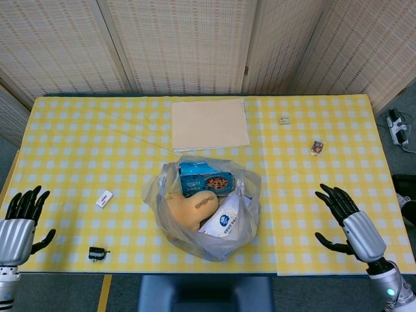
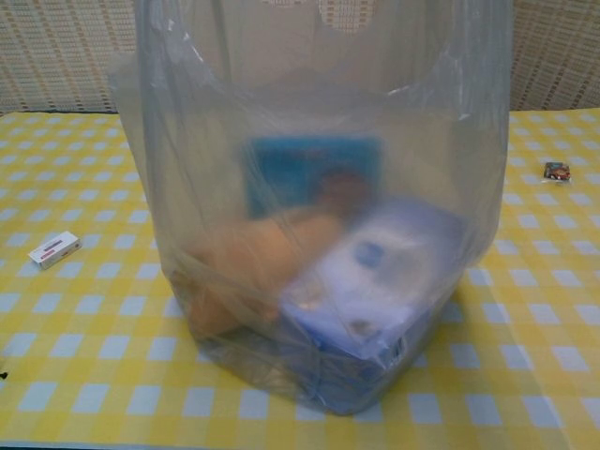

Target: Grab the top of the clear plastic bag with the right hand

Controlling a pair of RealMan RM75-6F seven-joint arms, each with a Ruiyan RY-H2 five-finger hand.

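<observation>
The clear plastic bag (image 1: 203, 208) stands open-topped near the table's front edge, holding a blue box, a tan bread-like item and a white pouch. In the chest view the clear plastic bag (image 2: 319, 216) fills most of the frame, its top rim cut off above. My right hand (image 1: 348, 220) hovers at the front right of the table, fingers spread, holding nothing, well to the right of the bag. Over the front left corner my left hand (image 1: 18, 221) is also spread and empty. Neither hand shows in the chest view.
A beige board (image 1: 209, 123) lies behind the bag. A small white packet (image 1: 104, 198) and a black clip (image 1: 97, 253) sit at front left. Two small items (image 1: 317, 147) (image 1: 284, 119) lie at back right. The yellow checked tablecloth (image 1: 78, 143) covers the table.
</observation>
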